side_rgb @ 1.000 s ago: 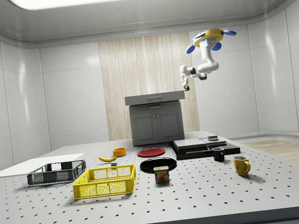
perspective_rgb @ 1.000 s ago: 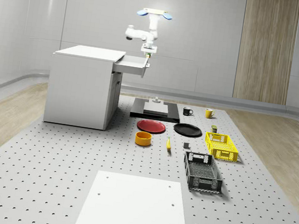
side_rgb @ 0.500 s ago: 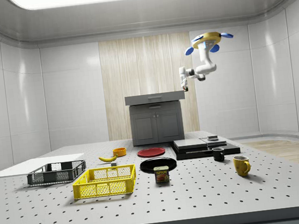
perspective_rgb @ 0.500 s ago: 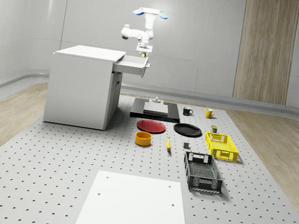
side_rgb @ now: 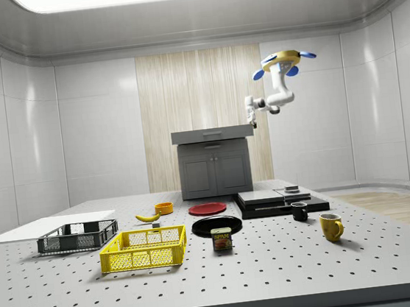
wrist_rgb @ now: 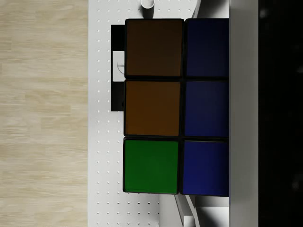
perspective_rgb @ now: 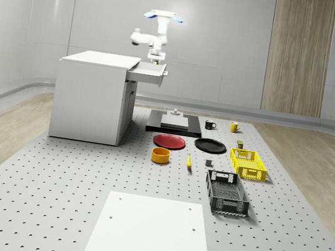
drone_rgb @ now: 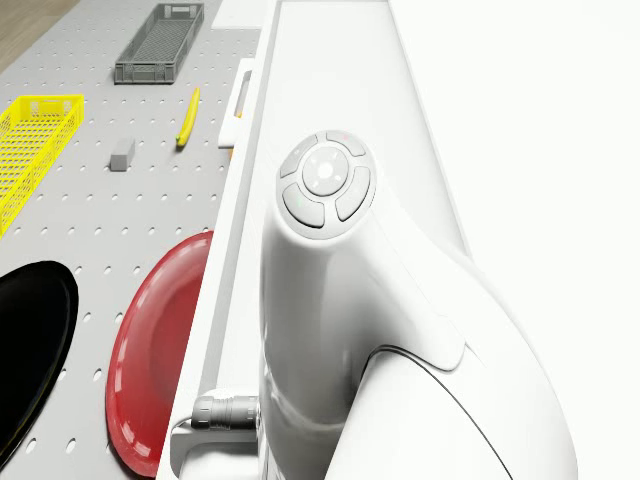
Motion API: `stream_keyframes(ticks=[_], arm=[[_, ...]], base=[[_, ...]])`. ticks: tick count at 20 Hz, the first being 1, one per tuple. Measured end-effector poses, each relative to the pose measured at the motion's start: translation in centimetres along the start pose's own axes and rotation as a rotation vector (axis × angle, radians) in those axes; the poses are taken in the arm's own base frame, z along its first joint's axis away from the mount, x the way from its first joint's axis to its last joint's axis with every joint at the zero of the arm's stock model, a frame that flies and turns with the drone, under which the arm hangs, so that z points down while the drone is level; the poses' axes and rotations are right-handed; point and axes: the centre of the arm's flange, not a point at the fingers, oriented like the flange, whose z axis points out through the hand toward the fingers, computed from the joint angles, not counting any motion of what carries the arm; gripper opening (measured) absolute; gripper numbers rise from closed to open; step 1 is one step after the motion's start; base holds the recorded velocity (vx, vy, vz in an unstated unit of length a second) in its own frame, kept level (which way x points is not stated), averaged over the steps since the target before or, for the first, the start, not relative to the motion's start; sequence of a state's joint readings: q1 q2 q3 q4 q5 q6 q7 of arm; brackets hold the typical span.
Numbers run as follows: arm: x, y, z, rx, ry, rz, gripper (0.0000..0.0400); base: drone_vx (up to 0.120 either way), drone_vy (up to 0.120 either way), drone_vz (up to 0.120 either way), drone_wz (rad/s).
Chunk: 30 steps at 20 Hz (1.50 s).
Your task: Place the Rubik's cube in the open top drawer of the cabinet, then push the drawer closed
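In the whole-scene view the drone (perspective_rgb: 163,16) hovers above the white cabinet's (perspective_rgb: 93,95) open top drawer (perspective_rgb: 149,73), which juts toward that view's right. The gripper (perspective_rgb: 155,59) hangs just above the drawer's outer end, with clear air all round the arm. Against a second ago, drone and gripper sit further to that view's left, nearer over the drawer. On the perforated table (perspective_rgb: 52,178) the red plate (perspective_rgb: 169,141), black plate (perspective_rgb: 210,146), orange bowl (perspective_rgb: 160,155), yellow crate (perspective_rgb: 247,163) and grey crate (perspective_rgb: 227,192) lie well apart from the cabinet.

In the side view the drone (side_rgb: 284,60) hovers to the right of the cabinet (side_rgb: 214,161), and the gripper (side_rgb: 252,121) is just above the top's right corner. A tin (side_rgb: 221,239) near the yellow crate (side_rgb: 144,250) reads "SPAM".

In the drone view the arm (drone_rgb: 380,320) covers part of the drawer's inside; the red plate (drone_rgb: 160,350) and banana (drone_rgb: 187,117) lie on the table beyond it.

In the wrist view the Rubik's cube (wrist_rgb: 176,106), showing orange, green and blue squares, sits close before the camera, evidently clamped in the gripper, though the fingers themselves cannot be made out.
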State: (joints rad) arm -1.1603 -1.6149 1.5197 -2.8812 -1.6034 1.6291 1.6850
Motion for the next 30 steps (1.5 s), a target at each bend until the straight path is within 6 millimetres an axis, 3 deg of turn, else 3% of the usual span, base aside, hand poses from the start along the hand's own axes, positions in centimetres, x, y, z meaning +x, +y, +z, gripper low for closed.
stream_keyframes(ticks=[5, 9, 15, 30], arm=[[0.0, 0.0, 0.0, 0.0, 0.0, 0.0, 0.0322], [0.0, 0.0, 0.0, 0.0, 0.0, 0.0, 0.0322], [0.0, 0.0, 0.0, 0.0, 0.0, 0.0, 0.0322], [0.0, 0.0, 0.0, 0.0, 0.0, 0.0, 0.0322]], base=[[0.0, -0.12, -0.12, 0.0], [0.0, -0.02, 0.0, 0.0], [0.007, 0.0, 0.113, 0.0], [0.12, 0.0, 0.12, 0.0]])
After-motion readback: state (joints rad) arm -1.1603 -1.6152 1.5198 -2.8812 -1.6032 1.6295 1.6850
